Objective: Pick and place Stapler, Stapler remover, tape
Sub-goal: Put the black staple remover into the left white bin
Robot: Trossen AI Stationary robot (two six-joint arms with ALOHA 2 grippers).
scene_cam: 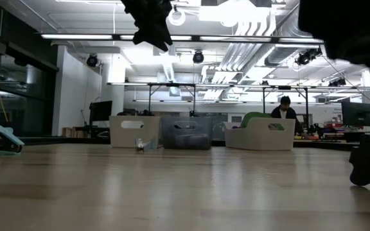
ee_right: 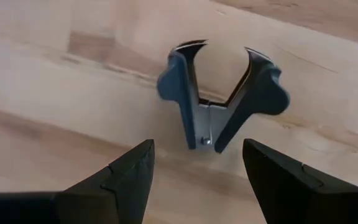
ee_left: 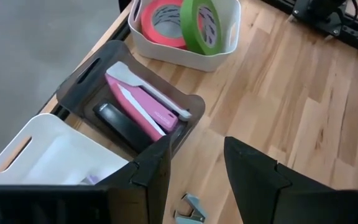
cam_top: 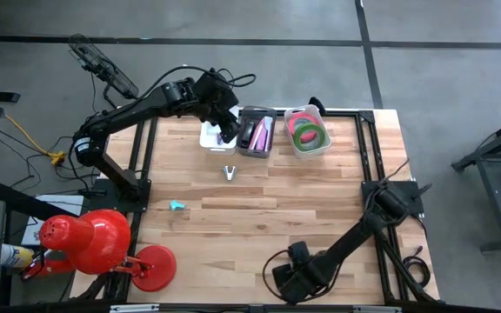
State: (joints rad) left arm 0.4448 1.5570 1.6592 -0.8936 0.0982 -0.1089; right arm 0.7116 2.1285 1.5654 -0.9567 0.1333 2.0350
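Out beyond the left gripper's outer side, well apart from it, a red desk lamp [cam_top: 94,239] stands at the table's [cam_top: 320,209] left front corner, and a small teal object [cam_top: 177,205] lies on the bare wood between lamp and gripper. The left gripper [cam_top: 225,130] hangs over the white bin [cam_top: 209,137] at the far edge, above the bins and touching nothing, its fingers [ee_left: 156,163] parted and empty. Just below it on the table, on the near side of the bins, lies a staple remover [cam_top: 230,172]. Immediately beside the gripper sits the dark bin [ee_left: 82,78], holding a pink stapler [ee_left: 143,106] and a black stapler [ee_left: 122,124] side by side. Farther along stands another white bin [ee_left: 225,46] with the tape: a pink-red roll [ee_left: 163,15] and a green roll [ee_left: 204,22] leaning on edge inside it. The right gripper [cam_top: 287,280] is low at the table's front edge, well apart from the bins, fingers [ee_right: 132,165] spread and holding nothing; a second, dark blue staple remover [ee_right: 219,102] lies flat on the wood just ahead of them, its claws pointing away. In the room behind the bins a person [scene_cam: 284,108] sits.
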